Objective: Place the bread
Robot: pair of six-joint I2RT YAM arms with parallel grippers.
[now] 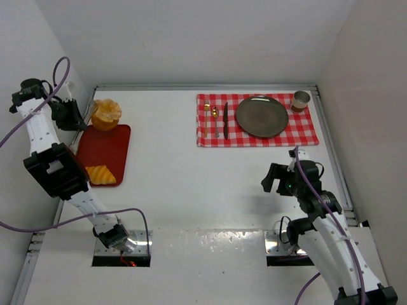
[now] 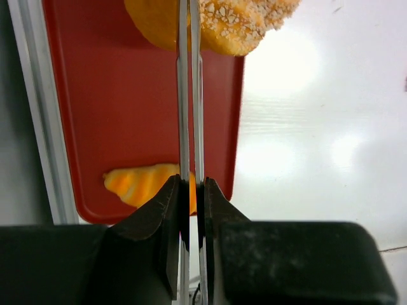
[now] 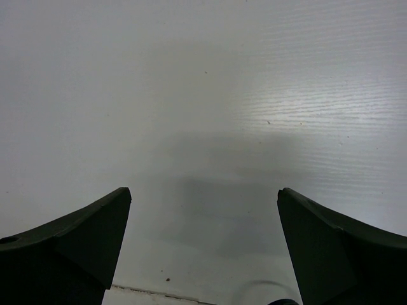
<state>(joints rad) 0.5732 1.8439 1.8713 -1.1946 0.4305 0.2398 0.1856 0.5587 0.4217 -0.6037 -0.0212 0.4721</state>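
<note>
Two thin arms (image 2: 183,95) of the tongs held in the left pincer (image 2: 189,38) stand drawn almost together, with only a sliver of light between them. Their tips cross in front of the round, seeded bun (image 2: 229,22); whether they nip its edge I cannot tell. From above, this pincer (image 1: 75,117) sits just left of the bun (image 1: 106,113), which is at the far end of a red tray (image 1: 108,143), overlapping its far rim. Nearer on the same tray lies the striped croissant (image 1: 102,174), flat at the near end; the wrist view shows it (image 2: 143,183) partly hidden behind the pincer's fingers. The tray (image 2: 127,108) lies along the left edge of the white table (image 1: 191,178).

The right pincer (image 3: 203,197) has its jaws wide apart, holding nothing, over bare table. In the top view it (image 1: 276,181) hangs well away from the bread, on the right side.

Beyond it, at the far right, a red checked placemat (image 1: 305,130) carries a dark plate (image 1: 262,116), a knife (image 1: 225,119) beside gold cutlery (image 1: 215,121), and a small cup (image 1: 301,100) at its far corner.
</note>
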